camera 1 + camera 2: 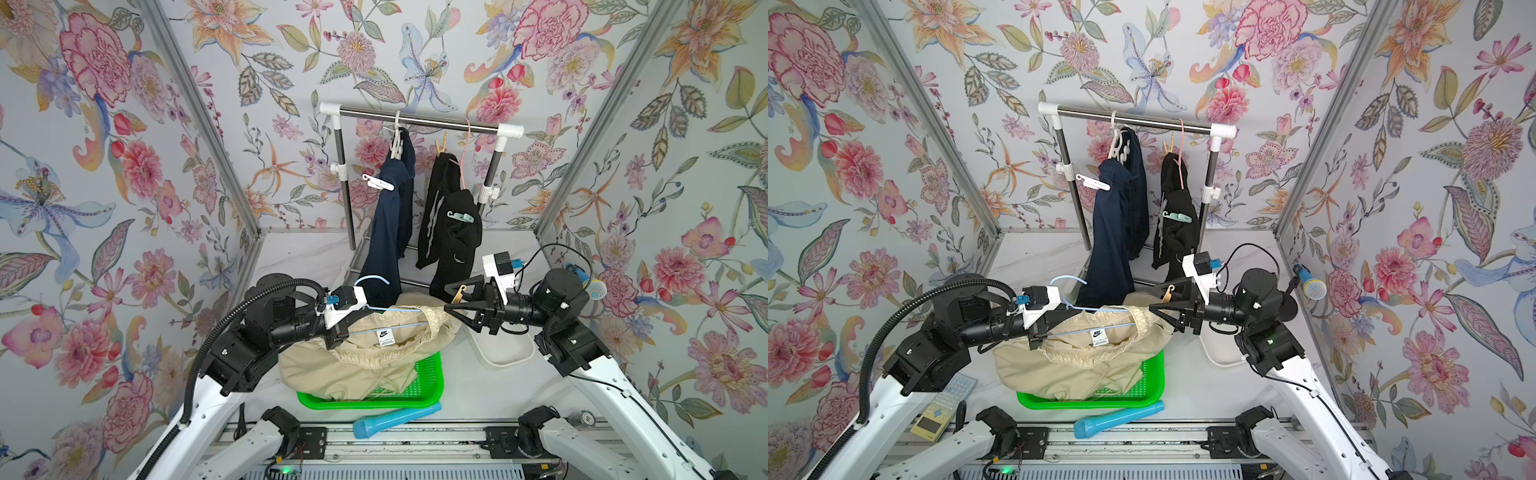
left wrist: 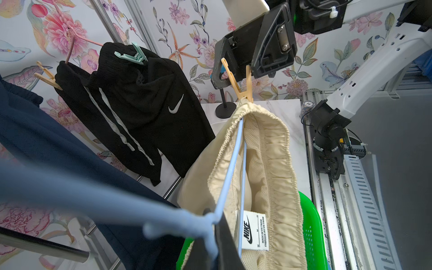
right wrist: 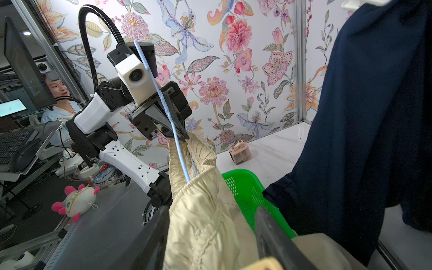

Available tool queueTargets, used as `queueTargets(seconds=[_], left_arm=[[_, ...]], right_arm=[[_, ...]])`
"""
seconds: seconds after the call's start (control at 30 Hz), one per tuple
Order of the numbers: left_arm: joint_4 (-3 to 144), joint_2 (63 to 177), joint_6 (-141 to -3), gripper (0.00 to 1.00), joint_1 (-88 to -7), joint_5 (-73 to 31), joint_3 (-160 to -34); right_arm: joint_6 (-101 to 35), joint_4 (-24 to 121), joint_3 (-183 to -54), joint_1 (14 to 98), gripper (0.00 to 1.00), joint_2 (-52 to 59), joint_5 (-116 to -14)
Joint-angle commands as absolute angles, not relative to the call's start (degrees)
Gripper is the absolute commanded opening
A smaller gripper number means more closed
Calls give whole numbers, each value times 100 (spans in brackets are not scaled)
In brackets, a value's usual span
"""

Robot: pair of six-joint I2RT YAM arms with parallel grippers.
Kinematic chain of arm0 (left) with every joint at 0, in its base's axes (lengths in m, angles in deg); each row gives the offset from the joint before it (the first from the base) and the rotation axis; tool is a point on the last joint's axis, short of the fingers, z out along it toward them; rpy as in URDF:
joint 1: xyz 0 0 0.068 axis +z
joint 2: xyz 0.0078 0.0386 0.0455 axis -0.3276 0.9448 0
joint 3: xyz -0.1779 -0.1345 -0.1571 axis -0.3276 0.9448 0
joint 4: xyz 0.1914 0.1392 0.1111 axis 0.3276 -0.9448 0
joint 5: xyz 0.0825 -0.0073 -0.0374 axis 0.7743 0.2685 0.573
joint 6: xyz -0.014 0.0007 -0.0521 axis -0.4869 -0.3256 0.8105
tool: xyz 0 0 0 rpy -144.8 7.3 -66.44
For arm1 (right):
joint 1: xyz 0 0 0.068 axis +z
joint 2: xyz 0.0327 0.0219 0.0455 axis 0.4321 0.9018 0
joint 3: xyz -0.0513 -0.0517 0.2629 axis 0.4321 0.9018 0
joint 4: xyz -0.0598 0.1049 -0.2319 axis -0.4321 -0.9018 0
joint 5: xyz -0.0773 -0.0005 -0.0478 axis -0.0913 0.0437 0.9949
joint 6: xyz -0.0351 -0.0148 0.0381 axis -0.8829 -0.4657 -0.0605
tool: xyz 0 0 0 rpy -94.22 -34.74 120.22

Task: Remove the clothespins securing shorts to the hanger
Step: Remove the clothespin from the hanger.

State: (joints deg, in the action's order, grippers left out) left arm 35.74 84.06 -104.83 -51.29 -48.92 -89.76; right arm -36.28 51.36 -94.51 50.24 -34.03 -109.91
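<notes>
In both top views the green basket [image 1: 432,399] sits on the surface, and the cream shorts [image 1: 332,370] spill over it, their waistband lifted above the basket on the blue hanger [image 1: 395,310]. The left end effector [image 1: 357,318] reaches in above the basket's left side. The right end effector [image 1: 448,297] faces it from above the basket's far right corner, and the tan clothespin [image 1: 458,294] stands up between its fingers. Behind the basket, the navy shorts [image 1: 388,232] and the black shorts [image 1: 451,232] hang from the rail [image 1: 415,118]. There is a white clip [image 1: 378,183] on the navy pair and a teal clip [image 1: 460,216] on the black.

On to the left wrist view: the tan clothespin [image 2: 243,90] bites the tip of the cream waistband at the hanger's end, up above the basket [image 2: 311,229]. Its two legs splay out between the right end effector's fingers [image 2: 271,46]. Those fingers stand at a middling gap, one beside each leg. They are still closing, not yet squeezing the clothespin.

Now the right wrist view: the left end effector [image 3: 180,131] is clamped tight on the hanger's twisted neck [image 3: 167,105], just above the bunched waistband [image 3: 196,149]. The basket [image 3: 247,194] lies below, and the navy shorts [image 3: 374,117] hang just beside it.
</notes>
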Motion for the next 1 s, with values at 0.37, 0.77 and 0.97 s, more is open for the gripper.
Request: queueTargets(seconds=[0.37,0.77,0.97], left_arm=[[3919,8286,-10361,0,-5141,-5156,-8893],[4052,8269,-10271,0,-5134,-5146,-8875],[4085,8293,-10247,0,-5138,-5115,-8870]], right_arm=[[-3493,5438,-9425,4995,39,-3309,-11153],[-3445,5500,-9399,4995,30,-3228,-11206],[-3429,5554,-9379,4997,22,-3235,-11200]])
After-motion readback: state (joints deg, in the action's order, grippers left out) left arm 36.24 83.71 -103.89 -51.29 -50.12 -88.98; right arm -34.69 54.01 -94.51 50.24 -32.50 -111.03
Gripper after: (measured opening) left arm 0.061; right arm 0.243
